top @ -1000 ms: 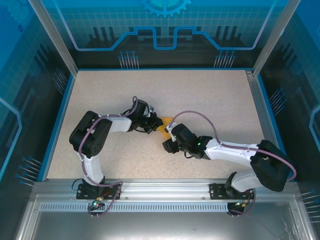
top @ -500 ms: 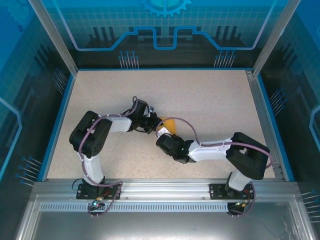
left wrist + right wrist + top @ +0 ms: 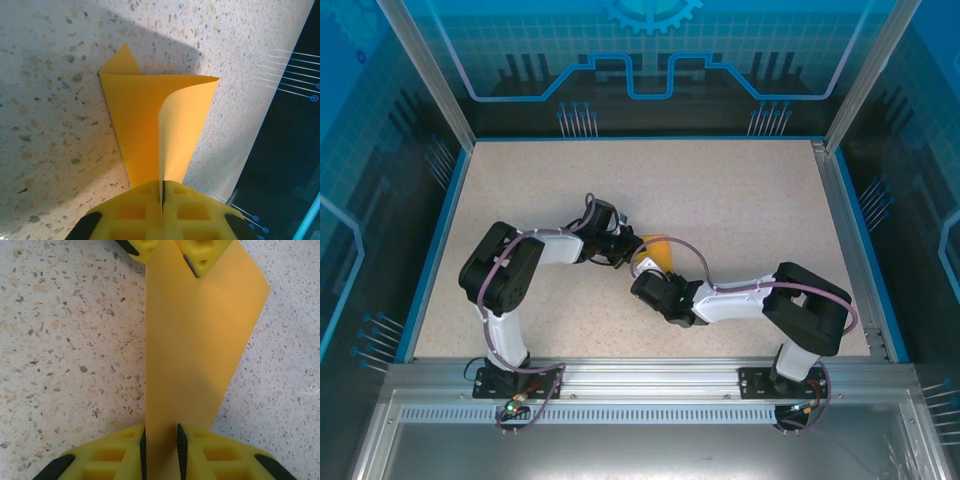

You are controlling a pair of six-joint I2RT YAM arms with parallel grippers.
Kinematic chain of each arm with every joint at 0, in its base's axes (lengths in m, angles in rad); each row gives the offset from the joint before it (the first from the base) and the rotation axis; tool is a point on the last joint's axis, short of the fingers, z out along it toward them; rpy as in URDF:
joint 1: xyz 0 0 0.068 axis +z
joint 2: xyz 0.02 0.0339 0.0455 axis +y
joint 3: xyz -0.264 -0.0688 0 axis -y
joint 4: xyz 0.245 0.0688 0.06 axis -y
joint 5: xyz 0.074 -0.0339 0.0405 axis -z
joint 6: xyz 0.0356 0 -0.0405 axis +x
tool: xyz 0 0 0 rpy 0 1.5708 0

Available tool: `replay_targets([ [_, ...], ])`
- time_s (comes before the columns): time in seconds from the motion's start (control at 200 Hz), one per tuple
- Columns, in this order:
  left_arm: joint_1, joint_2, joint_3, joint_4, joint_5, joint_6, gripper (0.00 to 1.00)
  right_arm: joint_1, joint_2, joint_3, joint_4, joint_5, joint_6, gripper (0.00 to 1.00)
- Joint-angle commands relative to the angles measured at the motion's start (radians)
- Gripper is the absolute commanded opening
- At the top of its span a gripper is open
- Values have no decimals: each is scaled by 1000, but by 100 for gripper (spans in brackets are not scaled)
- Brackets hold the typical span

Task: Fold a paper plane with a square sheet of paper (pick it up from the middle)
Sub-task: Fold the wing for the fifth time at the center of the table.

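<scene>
The left hand (image 3: 162,194) pinches one end of the folded orange paper (image 3: 145,120). The right hand (image 3: 161,432) straddles the other end over the worktop (image 3: 60,340); I can't tell whether it grips.

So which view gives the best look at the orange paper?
Left wrist: the orange paper shows nearly whole, with its folds and curling flap, pinched in the left tool. Right wrist shows one flat stretch running into the right tool. The top view catches a small sliver between the arms.

Bright-orange paper plane (image 3: 145,120): narrow kite shape, one flap curling up, lying near the middle of the counter (image 3: 740,190), narrow end pinched in left tool (image 3: 161,195).
</scene>
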Motion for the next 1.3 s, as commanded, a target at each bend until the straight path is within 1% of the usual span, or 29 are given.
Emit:
replay_targets([
  [0.0,8,-20,28,-26,10,-5,4,13,10,23,-19,29,16,21],
  [0.055,9,-22,28,-27,8,-4,5,11,6,21,-16,20,17,17],
  [0.165,8,-33,26,-35,-1,-4,11,-3,-7,10,-4,-21,23,7],
  [0.21,9,-42,25,-45,-9,0,18,-15,-19,-2,12,-58,20,5],
  [0.25,9,-55,22,-54,-23,6,23,-28,-29,-13,30,-100,18,3],
  [0.31,8,-86,17,-75,-45,15,39,-51,-46,-35,70,-189,7,2],
  [0.4,11,-137,17,-141,-105,34,52,-90,-65,-75,131,-291,12,2],
  [0.475,14,-183,20,-202,-159,58,55,-125,-73,-95,154,-356,18,2],
  [0.535,18,-218,18,-245,-204,74,58,-150,-82,-107,167,-418,17,2],
  [0.62,25,-258,12,-284,-245,88,60,-188,-86,-123,192,-493,37,1],
  [0.82,33,-306,-11,-308,-270,100,61,-285,-119,-189,285,-649,99,1],
  [0.98,33,-301,-29,-272,-244,100,60,-368,-133,-214,330,-812,137,1],
  [1.045,33,-289,-33,-237,-209,99,64,-394,-133,-218,340,-876,144,1],
  [1.22,25,-192,11,-196,-106,67,68,-397,-133,-228,374,-867,116,2],
  [1.295,24,-132,44,-214,-85,47,69,-394,-125,-226,375,-858,103,3],
])
